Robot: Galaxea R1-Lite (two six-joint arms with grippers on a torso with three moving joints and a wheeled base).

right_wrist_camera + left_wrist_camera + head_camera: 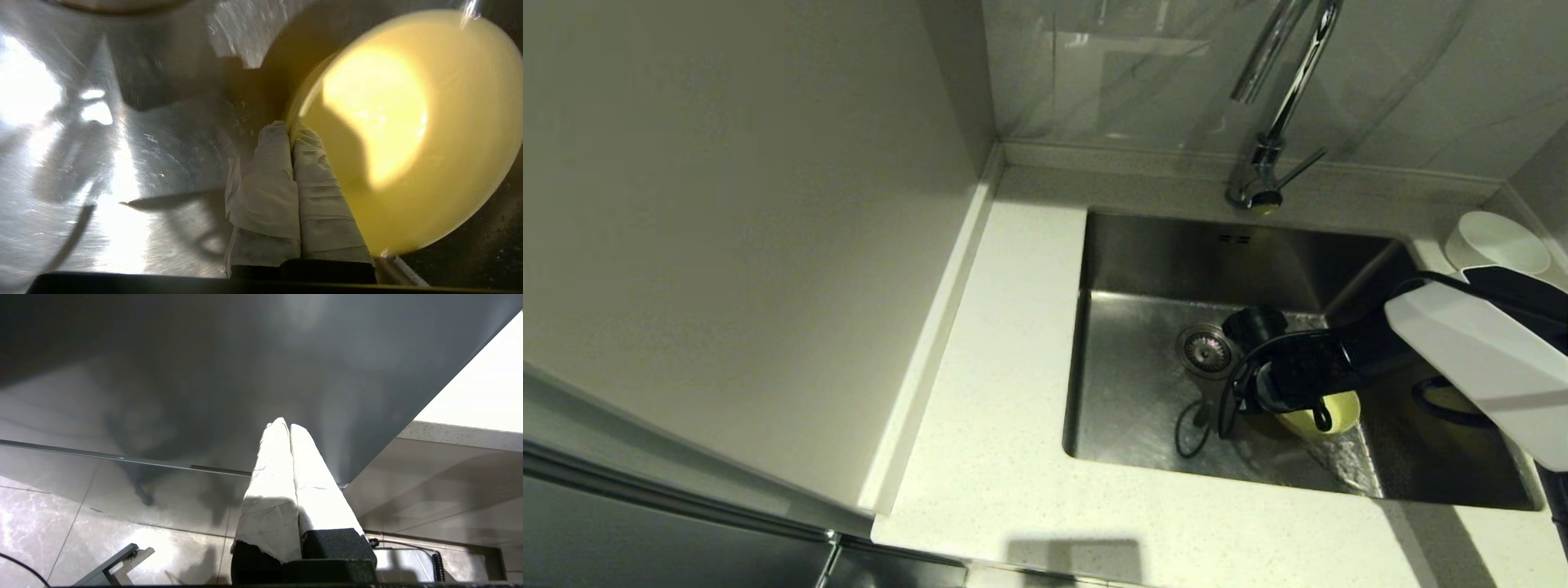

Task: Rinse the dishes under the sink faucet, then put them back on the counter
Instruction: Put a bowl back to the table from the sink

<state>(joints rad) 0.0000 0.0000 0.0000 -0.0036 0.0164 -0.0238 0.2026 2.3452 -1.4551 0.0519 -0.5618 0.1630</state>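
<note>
1. Pale speckled desk (996, 425) wraps the left and near sides of the sink (1143, 408); a plain cabinet wall stands further left, grey marbled tiles behind.

2. Left tool (286, 428) hangs off the work, below desk level beside a dark cabinet front with floor tiles beneath. Its padded fingers (269, 490) are pressed together with nothing between them. It looks parked, likely because one arm can manage a small bowl.

3. Faucet (1278, 106) rises at the back edge of the sink, its spout curving out over the basin; the lever points to the right. No water runs from the spout. The drain (1207, 349) sits near the basin's middle.

4. Right tool (291, 130) is down in the sink, just right of the drain. Its fingers are clenched on the rim of the yellow-green bowl (408, 134), one inside the wall and one outside. A rim pinch suits a bowl too wide to span. The bowl stands upright on the basin floor.

5. White bowl (1494, 241) stands on the desk at the sink's far right corner, well apart from the held bowl; it is either waiting or finished.

6. No pink bowl is visible.
</note>
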